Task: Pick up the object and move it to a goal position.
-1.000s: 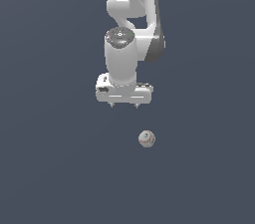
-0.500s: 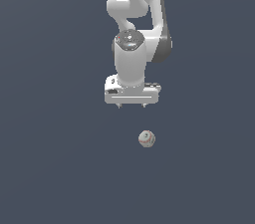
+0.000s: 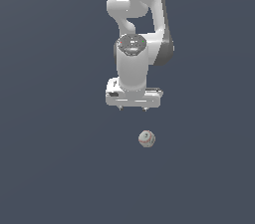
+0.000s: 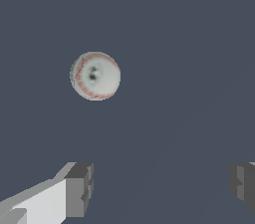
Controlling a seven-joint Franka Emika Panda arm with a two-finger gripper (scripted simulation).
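Observation:
The object is a small off-white ball with thin red seam lines [image 3: 146, 139]. It lies on the dark grey surface in the exterior view, below my gripper and slightly toward that view's right. My gripper [image 3: 132, 109] points down, open and empty, with its two short fingertips spread wide. It is apart from the ball. In the wrist view the ball [image 4: 95, 75] shows whole, ahead of the open gripper [image 4: 162, 188], nearer to one fingertip [image 4: 79, 188] than to the other.
A plain dark grey surface [image 3: 60, 168] fills both views. The white arm [image 3: 139, 14] rises behind the gripper toward the top of the exterior view.
My gripper has moved toward the exterior view's right and slightly nearer the ball, staying open. The ball has not moved.

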